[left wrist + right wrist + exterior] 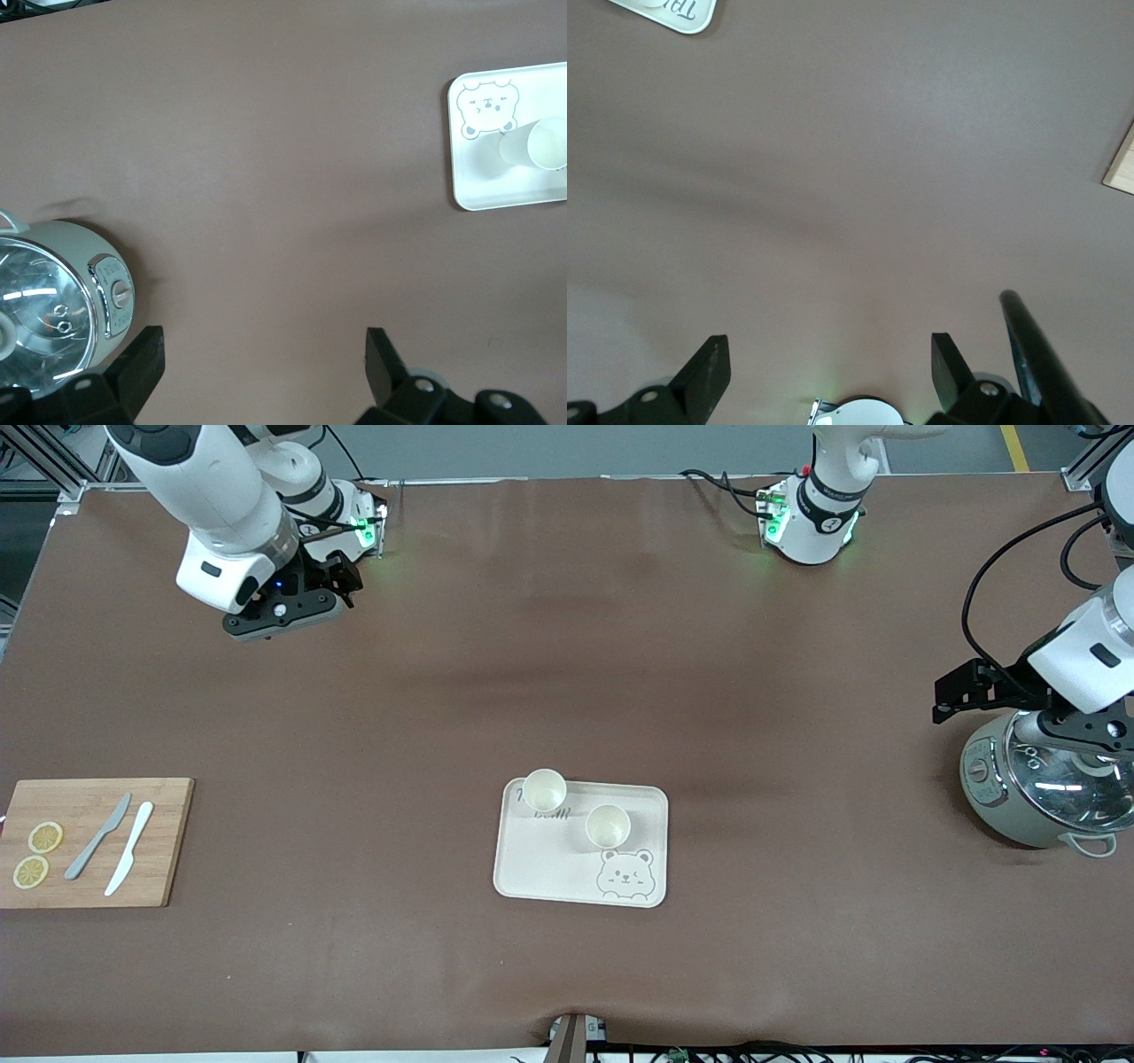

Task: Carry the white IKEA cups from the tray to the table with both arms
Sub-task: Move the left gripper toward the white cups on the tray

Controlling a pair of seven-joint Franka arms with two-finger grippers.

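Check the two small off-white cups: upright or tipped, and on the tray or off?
Both small off-white cups stand upright on the cream bear-face tray: their round open mouths face up, and both look empty.

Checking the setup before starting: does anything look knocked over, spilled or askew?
Nothing stands out. Both small off-white cups stand upright on the cream bear-face tray, which lies square on the brown table.

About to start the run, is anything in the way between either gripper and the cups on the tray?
Nothing visible. Only bare table lies between the left gripper, the right gripper and both white cups on the tray.
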